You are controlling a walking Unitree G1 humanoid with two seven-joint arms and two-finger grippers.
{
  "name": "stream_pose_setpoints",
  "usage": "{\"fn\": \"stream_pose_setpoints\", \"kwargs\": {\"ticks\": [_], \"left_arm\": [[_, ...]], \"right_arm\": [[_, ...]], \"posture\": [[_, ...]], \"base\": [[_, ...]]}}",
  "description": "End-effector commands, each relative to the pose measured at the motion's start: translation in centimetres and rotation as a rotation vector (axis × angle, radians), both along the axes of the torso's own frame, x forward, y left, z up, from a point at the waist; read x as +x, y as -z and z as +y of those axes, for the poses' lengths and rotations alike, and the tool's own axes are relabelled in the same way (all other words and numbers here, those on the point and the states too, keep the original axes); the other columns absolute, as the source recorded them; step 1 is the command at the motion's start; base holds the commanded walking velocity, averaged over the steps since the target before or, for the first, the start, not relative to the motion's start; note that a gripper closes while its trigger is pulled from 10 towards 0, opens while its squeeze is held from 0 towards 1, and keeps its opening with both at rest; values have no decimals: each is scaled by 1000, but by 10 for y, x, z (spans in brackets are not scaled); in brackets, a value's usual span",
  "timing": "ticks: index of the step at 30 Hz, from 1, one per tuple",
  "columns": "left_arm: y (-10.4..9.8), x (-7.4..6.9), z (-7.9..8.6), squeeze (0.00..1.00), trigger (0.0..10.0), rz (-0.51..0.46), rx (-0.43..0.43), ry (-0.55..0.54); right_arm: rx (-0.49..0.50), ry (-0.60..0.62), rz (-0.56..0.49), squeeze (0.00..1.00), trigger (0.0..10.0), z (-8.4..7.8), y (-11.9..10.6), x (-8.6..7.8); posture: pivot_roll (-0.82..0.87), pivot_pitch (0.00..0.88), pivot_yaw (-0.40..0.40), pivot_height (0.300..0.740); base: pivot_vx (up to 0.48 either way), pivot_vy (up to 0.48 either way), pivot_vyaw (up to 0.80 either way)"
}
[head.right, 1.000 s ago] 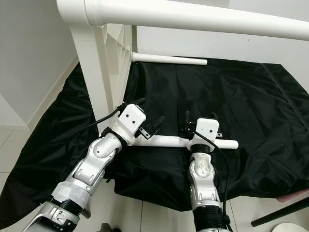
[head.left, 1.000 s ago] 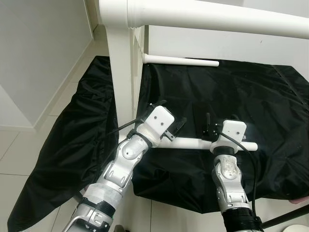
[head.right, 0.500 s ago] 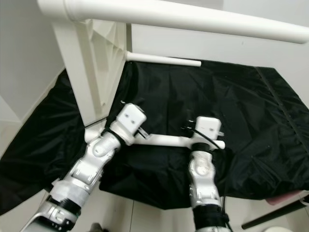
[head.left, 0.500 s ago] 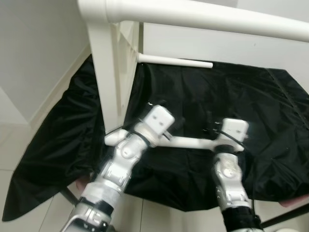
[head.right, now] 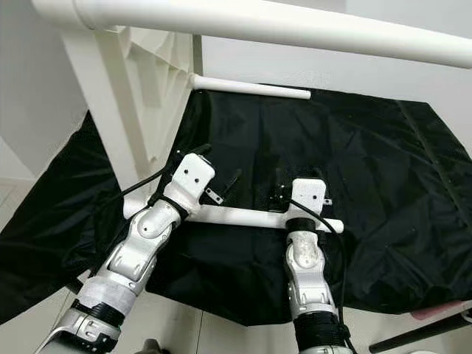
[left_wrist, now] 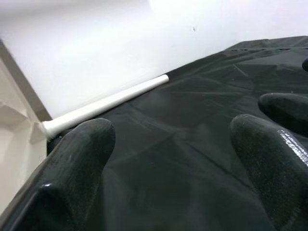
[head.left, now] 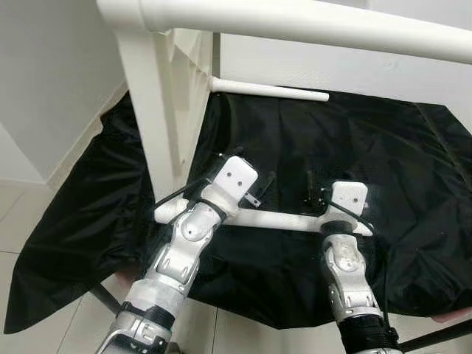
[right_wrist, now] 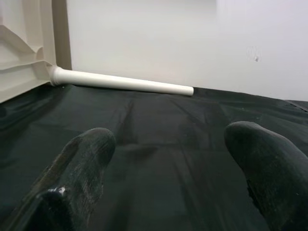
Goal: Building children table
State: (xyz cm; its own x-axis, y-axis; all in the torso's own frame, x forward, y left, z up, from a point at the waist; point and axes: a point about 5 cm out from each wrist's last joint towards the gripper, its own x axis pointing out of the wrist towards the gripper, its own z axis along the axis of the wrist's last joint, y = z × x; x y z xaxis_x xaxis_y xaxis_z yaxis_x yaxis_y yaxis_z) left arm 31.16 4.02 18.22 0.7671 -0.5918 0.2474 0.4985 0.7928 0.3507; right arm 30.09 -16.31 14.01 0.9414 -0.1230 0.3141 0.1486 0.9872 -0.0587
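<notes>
White table leg (head.left: 284, 220) half-hidden behind wrists

A black sheet (head.left: 354, 147) lay spread and creased over a table top, its far edge against a plain white wall (head.left: 332, 70). To the left, a second white wall (head.left: 51, 74) met pale floor tiles (head.left: 15, 221) along a low white skirting board (head.left: 81, 144). The tiles also showed past the sheet's near edge. The light was even and soft.
</notes>
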Motion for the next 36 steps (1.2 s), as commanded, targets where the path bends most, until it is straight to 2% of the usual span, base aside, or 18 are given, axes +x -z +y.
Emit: {"fn": "stream_pose_setpoints", "kwargs": {"ticks": [1, 5, 8, 12, 15, 23, 28, 33, 36], "left_arm": [[6, -1, 5, 0, 10000, 19, -12, -54], [7, 1, 9, 0, 10000, 35, -59, -92], [8, 1, 10, 0, 10000, 33, -64, -99], [10, 5, 7, 0, 10000, 53, -72, -164], [9, 6, 6, 0, 10000, 63, -80, -159], [0, 8, 11, 0, 10000, 56, -71, -198], [1, 7, 16, 0, 10000, 44, -52, -192], [-1, 8, 20, 0, 10000, 28, -35, -169], [-2, 9, 18, 0, 10000, 40, -58, -168]], "right_arm": [[-8, -9, 14, 0, 10000, 2, 1, 3], [-4, -23, 15, 0, 10000, 5, -1, 6], [-3, -25, 15, 0, 10000, 6, -2, 6], [2, -10, 7, 0, 10000, 7, -8, 14], [-1, -5, 7, 0, 10000, 7, -9, 14], [74, 22, 17, 0, 10000, 0, -4, 8], [74, 26, 27, 0, 10000, -1, -1, 4], [16, 5, 23, 0, 10000, 1, 1, 3], [14, 8, 17, 0, 10000, -1, -3, 6]], "posture": [[-30, 18, -47, 740], [-38, 23, -47, 740], [-38, 23, -47, 740], [-44, 29, -24, 740], [-35, 26, -12, 740], [-12, 26, 0, 740], [-2, 28, -8, 740], [4, 29, -21, 740], [3, 32, -25, 740]], "base": [[0, 0, 0], [0, 0, 0], [0, 0, 0], [0, 0, 0], [0, 0, 0], [0, 0, 0], [0, 0, 0], [0, 0, 0], [0, -366, 0]]}}
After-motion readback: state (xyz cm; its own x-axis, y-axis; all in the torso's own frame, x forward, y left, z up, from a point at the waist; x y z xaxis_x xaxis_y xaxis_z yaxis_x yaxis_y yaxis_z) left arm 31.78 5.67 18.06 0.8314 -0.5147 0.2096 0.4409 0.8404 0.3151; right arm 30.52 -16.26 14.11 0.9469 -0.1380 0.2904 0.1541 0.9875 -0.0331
